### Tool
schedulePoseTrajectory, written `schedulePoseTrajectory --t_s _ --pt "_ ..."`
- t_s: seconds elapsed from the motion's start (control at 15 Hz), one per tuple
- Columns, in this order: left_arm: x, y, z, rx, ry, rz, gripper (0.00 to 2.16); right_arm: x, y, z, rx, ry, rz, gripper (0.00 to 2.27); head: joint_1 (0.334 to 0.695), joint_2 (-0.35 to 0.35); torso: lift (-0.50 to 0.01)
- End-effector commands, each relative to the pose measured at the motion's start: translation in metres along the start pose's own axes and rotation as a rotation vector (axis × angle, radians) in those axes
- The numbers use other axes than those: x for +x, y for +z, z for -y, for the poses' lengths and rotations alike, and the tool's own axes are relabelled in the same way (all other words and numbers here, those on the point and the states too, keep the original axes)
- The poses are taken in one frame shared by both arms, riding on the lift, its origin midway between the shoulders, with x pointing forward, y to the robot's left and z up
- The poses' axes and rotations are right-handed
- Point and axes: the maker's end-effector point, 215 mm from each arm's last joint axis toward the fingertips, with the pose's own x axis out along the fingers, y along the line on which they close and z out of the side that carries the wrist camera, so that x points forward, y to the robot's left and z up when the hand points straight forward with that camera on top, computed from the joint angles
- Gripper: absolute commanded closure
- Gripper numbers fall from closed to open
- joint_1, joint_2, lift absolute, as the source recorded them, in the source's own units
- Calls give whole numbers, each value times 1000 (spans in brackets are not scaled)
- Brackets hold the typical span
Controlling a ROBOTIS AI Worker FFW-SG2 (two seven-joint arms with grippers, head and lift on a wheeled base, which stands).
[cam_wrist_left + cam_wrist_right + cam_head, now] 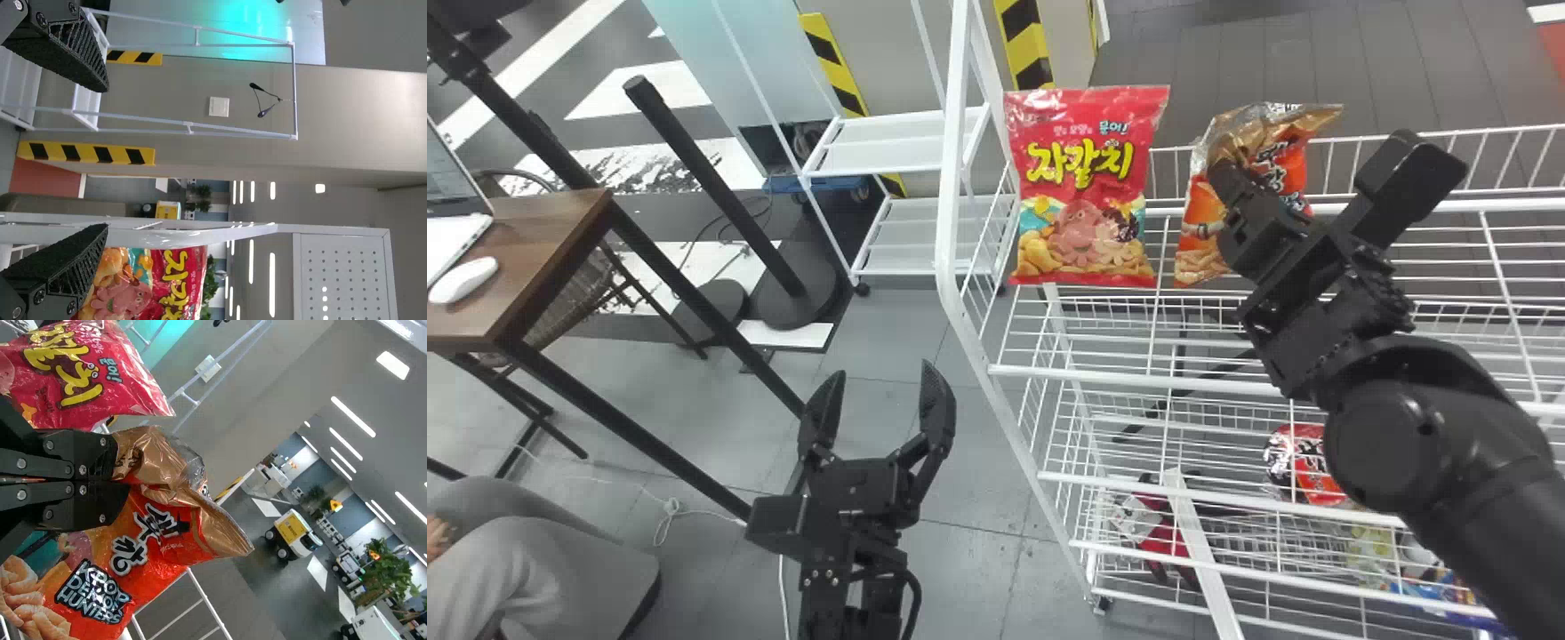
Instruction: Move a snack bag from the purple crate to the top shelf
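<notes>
Carry looks nearly done: orange snack bag (1202,236) at the top shelf (1120,377), right of the red bag (1085,191), its top pinched in the right pincer (112,479); release and withdrawal left; left pincer (884,369) spread, parked left of the rack.

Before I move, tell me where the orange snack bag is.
In the head view, the orange snack bag is right of centre, at the top of the white wire rack, held by the right gripper, just right of the red snack bag.
</notes>
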Motion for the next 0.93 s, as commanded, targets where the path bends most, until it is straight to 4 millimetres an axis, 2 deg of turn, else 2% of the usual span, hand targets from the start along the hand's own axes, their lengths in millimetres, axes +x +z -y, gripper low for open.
schedulePoseTrajectory --t_s 0.0,0.2,0.27,0.33,0.87 --pt "0 0 1 -1 -1 1 80 1 -6 -4 4 14 -19 1528 695 350 0" --pt "1 0 1 -1 -1 1 80 1 -5 -4 -7 14 -16 306 695 350 0" --pt "1 0 1 -1 -1 1 80 1 -5 -3 -5 13 -17 70 695 350 0" --pt "1 0 1 -1 -1 1 80 2 -5 -4 -6 14 -16 19 695 350 0" --pt "1 1 1 -1 -1 4 80 2 -4 -2 -8 11 -14 39 695 350 0"
